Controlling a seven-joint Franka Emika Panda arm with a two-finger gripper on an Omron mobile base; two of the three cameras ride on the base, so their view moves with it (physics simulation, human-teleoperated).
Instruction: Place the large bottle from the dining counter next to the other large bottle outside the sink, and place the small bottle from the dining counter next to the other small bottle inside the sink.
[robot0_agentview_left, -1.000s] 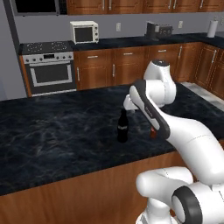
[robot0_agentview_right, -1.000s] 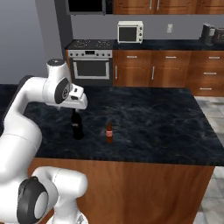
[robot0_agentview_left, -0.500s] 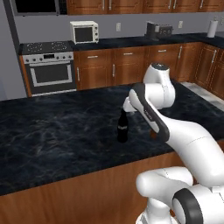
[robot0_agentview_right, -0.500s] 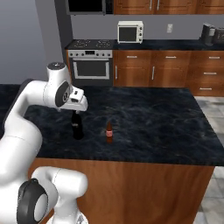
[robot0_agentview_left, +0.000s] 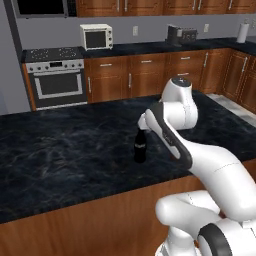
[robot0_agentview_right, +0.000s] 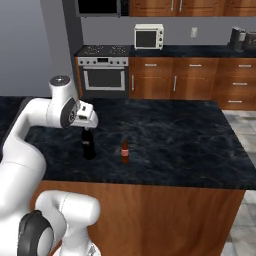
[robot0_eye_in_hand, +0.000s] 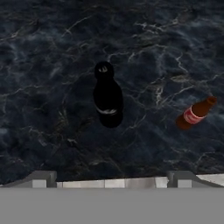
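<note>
So the arm is bent over the island (robot0_agentview_right: 200, 150), hand pointing down, and the gripper (robot0_eye_in_hand: 111, 179) sits right above the big bottle (robot0_agentview_right: 88, 144). Its fingertips (robot0_eye_in_hand: 41, 178) are spread wide apart with nothing between them, and they're clear of the bottle, not touching it. Looking down from the hand, the big bottle (robot0_eye_in_hand: 107, 98) is upright just above centre, cap toward 12 o'clock, and the small bottle (robot0_eye_in_hand: 195, 113) is off at about 3 o'clock from it, near but apart. From the right side of the base, the small bottle (robot0_agentview_right: 125, 151) stands upright just beside the big one, also at its 3 o'clock, both toward the near left part of the black stone top. From the left side, the big bottle (robot0_agentview_left: 140, 145) pokes out just under the wrist, with the arm covering the spot to its right. Back wall at 12 o'clock has a stove (robot0_agentview_right: 103, 67) and a microwave (robot0_agentview_right: 148, 36) on the counter.
</note>
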